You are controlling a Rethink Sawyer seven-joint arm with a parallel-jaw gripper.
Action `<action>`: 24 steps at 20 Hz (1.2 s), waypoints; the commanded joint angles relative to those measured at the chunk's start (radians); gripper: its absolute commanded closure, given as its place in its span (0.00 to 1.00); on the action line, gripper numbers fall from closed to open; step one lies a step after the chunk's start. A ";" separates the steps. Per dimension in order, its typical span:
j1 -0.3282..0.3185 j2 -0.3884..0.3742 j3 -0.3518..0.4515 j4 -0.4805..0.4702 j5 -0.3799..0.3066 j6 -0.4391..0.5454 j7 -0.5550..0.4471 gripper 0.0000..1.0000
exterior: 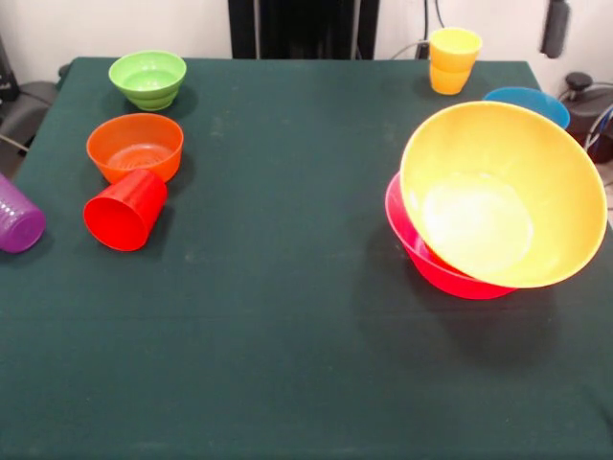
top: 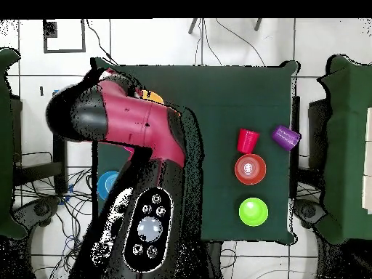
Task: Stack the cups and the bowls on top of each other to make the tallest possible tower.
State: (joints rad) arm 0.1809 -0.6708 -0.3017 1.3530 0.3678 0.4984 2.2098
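Front view: large glossy yellow-orange plastic bowl [exterior: 503,195] is tilting inside large pink plastic bowl [exterior: 431,257], right on the dark green bench [exterior: 287,316]; red tapered plastic cup [exterior: 125,209] is lying near-left, touching small orange plastic bowl [exterior: 134,146]. Overhead view: red-and-black arm [top: 131,167] is covering the pile; jaws hidden, cannot tell their state.

**Dark green table on a pale tiled floor**

Here's the table [exterior: 287,316], draped in a dark green cloth that runs right across the front view. Behind it, a plain light wall [exterior: 144,24], and a black upright panel [exterior: 302,27] standing at the far edge. From overhead, white floor tiles [top: 218,43] with dark grout lines ring the table, and loose cables [top: 43,200] trail over the floor on one side.
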 commanded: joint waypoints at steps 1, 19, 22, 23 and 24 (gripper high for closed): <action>-0.135 -0.019 0.161 0.119 -0.078 0.116 -0.137 0.00; -0.458 -0.068 0.405 0.153 -0.241 0.164 -0.343 0.00; -0.507 -0.050 0.445 0.149 -0.277 0.162 -0.367 0.00; -0.523 -0.042 0.458 0.150 -0.288 0.154 -0.376 0.00; -0.538 -0.036 0.474 0.156 -0.303 0.138 -0.378 0.00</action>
State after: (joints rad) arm -0.3063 -0.7598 -0.0265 1.4078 0.1841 0.5109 2.1802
